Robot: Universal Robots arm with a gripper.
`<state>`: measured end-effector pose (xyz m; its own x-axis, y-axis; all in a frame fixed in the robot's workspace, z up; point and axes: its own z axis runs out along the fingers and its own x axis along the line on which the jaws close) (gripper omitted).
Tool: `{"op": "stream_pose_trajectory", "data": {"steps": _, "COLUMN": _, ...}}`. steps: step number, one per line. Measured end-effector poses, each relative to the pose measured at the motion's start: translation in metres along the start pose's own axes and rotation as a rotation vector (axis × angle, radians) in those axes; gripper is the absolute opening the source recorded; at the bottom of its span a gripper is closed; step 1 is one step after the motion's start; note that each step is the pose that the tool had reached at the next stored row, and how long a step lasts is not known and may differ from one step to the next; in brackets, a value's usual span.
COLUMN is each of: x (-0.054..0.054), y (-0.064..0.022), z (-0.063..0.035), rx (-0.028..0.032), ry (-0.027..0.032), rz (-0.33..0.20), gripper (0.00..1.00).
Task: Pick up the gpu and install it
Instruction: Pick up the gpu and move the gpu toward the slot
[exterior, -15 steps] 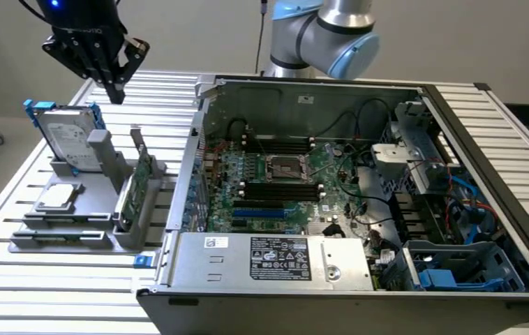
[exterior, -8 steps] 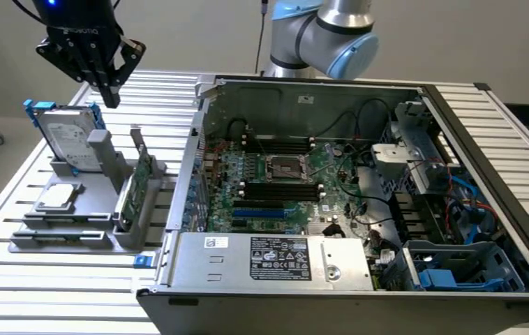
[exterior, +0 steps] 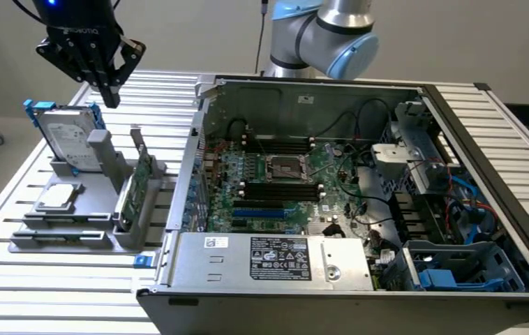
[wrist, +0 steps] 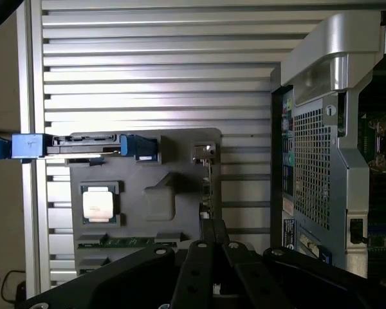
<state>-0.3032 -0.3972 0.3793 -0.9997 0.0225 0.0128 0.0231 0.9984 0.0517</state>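
Fingers (exterior: 108, 82) of the black gripper (exterior: 112, 99) are pressed together and hold nothing. The gripper hangs in the air over the grey plastic parts holder (exterior: 97, 157), above the gpu that stands there.

The gpu (exterior: 132, 192), a small green circuit card with a silver metal bracket at its far end, stands on edge in the holder's slot. It is on the side nearest the open black computer case (exterior: 195, 150) and well below the gripper. Holder and case both sit on the slatted aluminium table (exterior: 50, 286).

The step in hand looks like the approach for the pick, with the task barely begun. To do it well, the fingers would have to spread before any descent, wide enough to straddle the card's thickness. The wrist view looks straight down onto the card's thin top edge, which helps in centring the fingers over it. A grip on the board and cooler body seems safer than one on the bracket. The descent should keep clear of the leaning hard drive and the case wall just beside the slot. A lift straight up along the slot should avoid jamming the card.
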Motion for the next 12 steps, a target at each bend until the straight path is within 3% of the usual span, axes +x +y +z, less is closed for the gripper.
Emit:
{"op": "stream_pose_trajectory", "data": {"steps": 6, "x": 0.0, "y": -0.0001, "z": 0.0001, "rx": -0.0001, "ry": -0.0001, "rz": 0.0, "gripper": 0.12}}
{"op": "stream_pose_trajectory", "data": {"steps": 9, "x": 0.0, "y": -0.0007, "z": 0.0013, "rx": 0.0003, "ry": -0.0004, "rz": 0.0, "gripper": 0.3}}
{"op": "stream_pose_trajectory", "data": {"steps": 12, "x": -0.0001, "y": -0.0017, "z": 0.006, "rx": 0.0018, "ry": -0.0006, "rz": 0.0, "gripper": 0.36}}
